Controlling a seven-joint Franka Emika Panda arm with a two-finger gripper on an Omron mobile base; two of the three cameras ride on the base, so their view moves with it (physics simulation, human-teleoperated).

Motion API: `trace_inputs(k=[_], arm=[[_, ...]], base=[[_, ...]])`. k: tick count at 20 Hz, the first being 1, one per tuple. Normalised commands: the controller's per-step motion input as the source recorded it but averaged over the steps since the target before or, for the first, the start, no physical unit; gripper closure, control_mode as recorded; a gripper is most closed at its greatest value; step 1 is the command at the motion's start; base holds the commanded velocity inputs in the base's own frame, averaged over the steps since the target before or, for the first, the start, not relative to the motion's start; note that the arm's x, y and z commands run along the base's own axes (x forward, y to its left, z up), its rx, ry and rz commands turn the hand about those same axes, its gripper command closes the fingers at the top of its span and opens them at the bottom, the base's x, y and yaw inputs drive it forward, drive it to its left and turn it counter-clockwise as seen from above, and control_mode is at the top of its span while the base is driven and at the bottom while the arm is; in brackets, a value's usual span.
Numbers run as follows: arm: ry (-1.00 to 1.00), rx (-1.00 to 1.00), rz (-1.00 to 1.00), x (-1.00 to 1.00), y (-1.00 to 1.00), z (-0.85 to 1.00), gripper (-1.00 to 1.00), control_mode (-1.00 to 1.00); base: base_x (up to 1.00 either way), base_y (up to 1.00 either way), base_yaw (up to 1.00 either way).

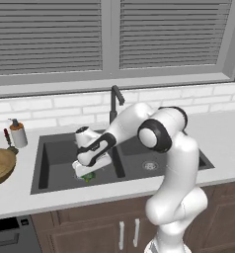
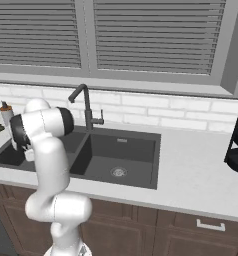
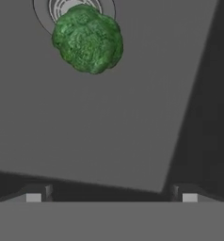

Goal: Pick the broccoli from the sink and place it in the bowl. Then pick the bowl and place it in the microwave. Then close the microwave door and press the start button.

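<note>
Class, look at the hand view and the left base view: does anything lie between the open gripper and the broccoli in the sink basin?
Nothing visible does. The broccoli sits on the drain of the sink, with bare basin floor between it and the gripper, jaws apart.

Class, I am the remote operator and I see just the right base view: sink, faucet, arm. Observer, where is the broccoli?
Observer: The broccoli lies in the sink's left basin, partly over the drain.
Operator: Has the gripper got it?
Observer: No. In the hand view the gripper is open, the fingertips apart, the floret ahead of them.
Operator: Where is the bowl?
Observer: The bowl sits on the counter left of the sink, in the left base view.
</note>
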Motion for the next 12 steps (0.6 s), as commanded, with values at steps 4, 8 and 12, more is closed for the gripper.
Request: trace_inputs(k=[4,8,12], arm=[[-0.01,-0.03,0.00,0.24,0.14,-0.16,-1.00,-1.00],[0.00,0.00,0.00,0.18,0.04,-0.16,-1.00,-1.00],[0.00,0.00,0.00,0.20,0.00,-0.16,-1.00,-1.00]], base=[[0.00,0.00,0.00],[0.00,0.00,0.00],[0.00,0.00,0.00]])
